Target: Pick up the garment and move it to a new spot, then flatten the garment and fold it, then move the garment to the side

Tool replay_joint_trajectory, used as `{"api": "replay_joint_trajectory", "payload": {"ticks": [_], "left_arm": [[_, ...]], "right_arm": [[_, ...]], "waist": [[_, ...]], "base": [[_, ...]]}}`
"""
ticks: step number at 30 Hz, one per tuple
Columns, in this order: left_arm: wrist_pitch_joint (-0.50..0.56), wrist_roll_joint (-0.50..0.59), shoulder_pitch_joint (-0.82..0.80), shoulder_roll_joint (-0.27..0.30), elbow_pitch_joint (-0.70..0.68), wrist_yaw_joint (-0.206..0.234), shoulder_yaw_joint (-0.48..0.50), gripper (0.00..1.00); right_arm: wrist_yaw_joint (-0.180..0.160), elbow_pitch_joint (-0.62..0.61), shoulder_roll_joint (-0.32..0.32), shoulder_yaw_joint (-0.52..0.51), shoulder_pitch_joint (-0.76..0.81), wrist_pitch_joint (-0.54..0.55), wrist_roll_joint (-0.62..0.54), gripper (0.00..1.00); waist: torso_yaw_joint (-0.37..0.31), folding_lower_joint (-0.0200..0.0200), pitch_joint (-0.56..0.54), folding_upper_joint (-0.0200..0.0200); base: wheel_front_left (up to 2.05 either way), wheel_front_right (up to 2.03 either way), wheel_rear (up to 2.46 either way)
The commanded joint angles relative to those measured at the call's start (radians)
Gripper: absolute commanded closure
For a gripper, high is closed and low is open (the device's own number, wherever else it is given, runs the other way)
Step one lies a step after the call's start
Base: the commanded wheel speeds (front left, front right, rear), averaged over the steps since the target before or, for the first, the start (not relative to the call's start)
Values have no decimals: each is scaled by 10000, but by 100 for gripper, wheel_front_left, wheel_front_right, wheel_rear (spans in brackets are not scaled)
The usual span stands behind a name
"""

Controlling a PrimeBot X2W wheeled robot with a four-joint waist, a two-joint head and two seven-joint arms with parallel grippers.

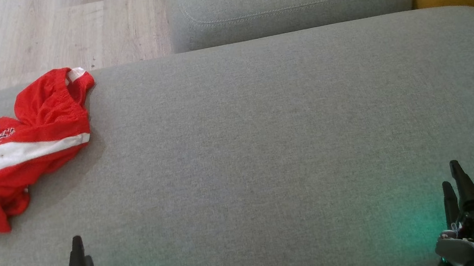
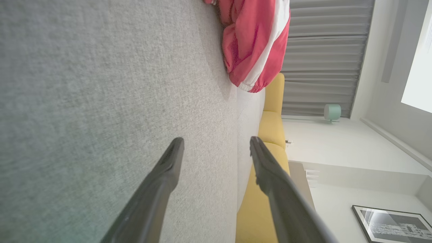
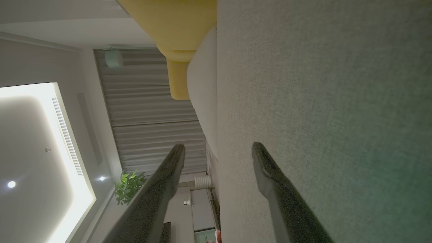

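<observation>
Starting pickup: both your jaws stand released, empty; garment (image 1: 37,126) lies well ahead-left of left gripper (image 1: 80,249), so reach there.

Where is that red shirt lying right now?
In the head view the red jersey lies crumpled at the left edge of the grey cushion, ahead of the left gripper.

The left hand (image 1: 81,249) and right hand (image 1: 450,173) point forward, fingers spread apart, holding nothing.
</observation>
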Motion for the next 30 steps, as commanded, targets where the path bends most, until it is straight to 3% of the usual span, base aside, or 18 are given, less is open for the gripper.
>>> {"api": "replay_joint_trajectory", "payload": {"ticks": [1,14,30], "left_arm": [[-150,95,-277,35,-444,-6,-77,0],[-507,1187,-143,40,-950,135,-249,0],[-982,3935,99,47,-1555,384,-847,0]], "right_arm": [[-1,-378,-20,65,-323,-155,-129,0],[-1,-569,-28,112,-253,-510,-1286,0],[-2,-1104,-39,393,-20,-982,-3649,0]], "waist": [[1,0,-22,-1],[19,0,-119,-1],[75,0,-320,-1]], "base": [[0,0,0],[0,0,0],[0,0,0]]}}
